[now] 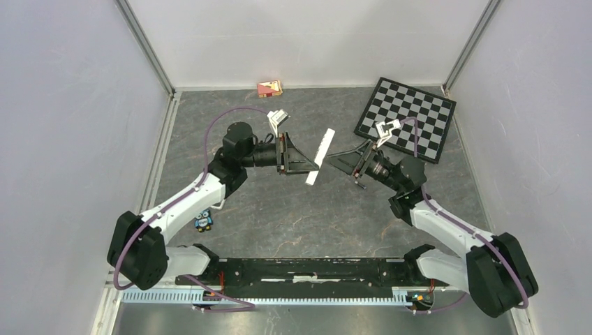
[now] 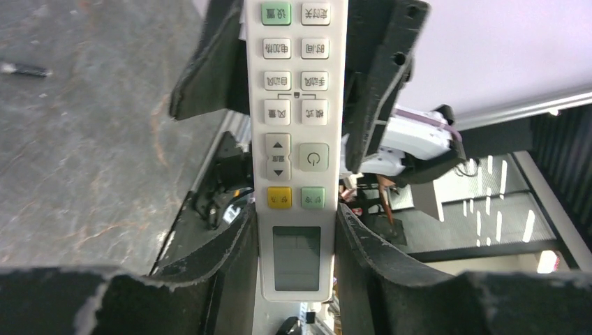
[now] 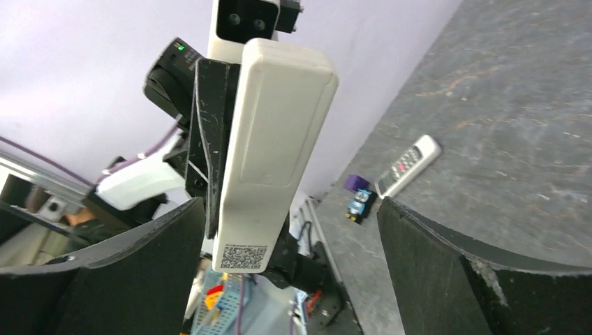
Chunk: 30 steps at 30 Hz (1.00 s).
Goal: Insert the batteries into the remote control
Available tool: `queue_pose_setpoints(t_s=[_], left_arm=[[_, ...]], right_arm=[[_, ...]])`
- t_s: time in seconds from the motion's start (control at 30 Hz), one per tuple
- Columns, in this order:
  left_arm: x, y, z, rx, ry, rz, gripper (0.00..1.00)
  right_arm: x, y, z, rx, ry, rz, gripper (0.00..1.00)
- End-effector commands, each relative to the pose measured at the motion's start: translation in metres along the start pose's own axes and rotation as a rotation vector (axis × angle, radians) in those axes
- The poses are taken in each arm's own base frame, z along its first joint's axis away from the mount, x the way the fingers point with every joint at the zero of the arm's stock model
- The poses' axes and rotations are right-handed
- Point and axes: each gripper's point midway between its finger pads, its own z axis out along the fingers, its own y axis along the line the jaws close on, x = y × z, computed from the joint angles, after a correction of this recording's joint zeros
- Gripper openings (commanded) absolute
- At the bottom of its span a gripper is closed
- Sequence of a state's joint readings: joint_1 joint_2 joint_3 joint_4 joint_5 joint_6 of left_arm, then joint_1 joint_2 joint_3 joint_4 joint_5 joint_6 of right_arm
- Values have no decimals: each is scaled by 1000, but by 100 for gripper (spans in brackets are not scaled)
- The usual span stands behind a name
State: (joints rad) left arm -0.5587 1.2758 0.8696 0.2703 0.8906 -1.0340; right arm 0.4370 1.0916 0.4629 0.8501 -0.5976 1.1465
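A white remote control hangs in the air at mid-table, with my left gripper shut on it. In the left wrist view its button face points at the camera, and my left gripper clamps the display end. The right wrist view shows its plain back with a QR label. My right gripper is open, with its fingertips still just short of the remote; the top view shows my right gripper just right of the remote. One slim dark battery lies on the table.
A checkerboard lies at the back right. A small red and yellow box sits by the back wall. A second white remote, a blue toy and a purple piece lie near the left arm. White walls enclose the table.
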Motion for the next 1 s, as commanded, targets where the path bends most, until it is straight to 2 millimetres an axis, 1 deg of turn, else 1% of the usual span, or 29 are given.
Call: queue_pose_setpoints(t_s=[0.0,0.07,0.2,0.33,0.37,0.43,0.5,0.57,0.6,0.63,0.7,0.73,0.77,0.8,0.83,0.9,0.93,0.97], left_arm=[[-5,-51,-4,187,29,15,3],[-5,-52,-4,196,27,10,3],[-5,-52,-4,190,26,14,3],[-4,-46,-4,157,23,23,3],[-4,-43,-4,145,23,25,3],[-3,-41,-4,135,26,40,3],[-2,-39,-4,130,33,55,3],[-1,-38,-3,126,43,66,5],[-1,-36,-3,123,49,73,7],[0,-36,-3,124,55,76,11],[0,-32,-2,111,62,86,18],[1,-29,-1,99,65,92,25],[1,-25,-1,87,66,106,40],[1,-20,-1,60,62,110,60],[-2,-13,-1,25,46,130,72],[-10,3,-3,-81,-7,187,94],[-18,10,-7,-142,-59,236,97],[-26,16,-12,-196,-108,309,98]], right_arm=[[-26,55,8,-207,-89,40,95],[-29,61,12,-232,-95,52,94],[-36,71,17,-261,-110,48,93],[-43,66,22,-216,-130,35,92],[-44,64,25,-194,-130,33,90],[-46,53,31,-124,-126,29,85],[-47,35,35,-26,-126,45,80],[-48,18,35,59,-146,78,72],[-48,11,33,83,-161,102,63],[-48,9,33,84,-176,122,53],[-50,6,32,87,-197,162,36],[-51,5,32,89,-205,180,28],[-51,3,32,94,-213,199,22],[-51,2,32,101,-218,216,19],[-52,-3,32,120,-226,228,17],[-52,-15,30,192,-239,254,14],[-50,-24,28,243,-248,270,14],[-50,-35,24,306,-272,295,13]])
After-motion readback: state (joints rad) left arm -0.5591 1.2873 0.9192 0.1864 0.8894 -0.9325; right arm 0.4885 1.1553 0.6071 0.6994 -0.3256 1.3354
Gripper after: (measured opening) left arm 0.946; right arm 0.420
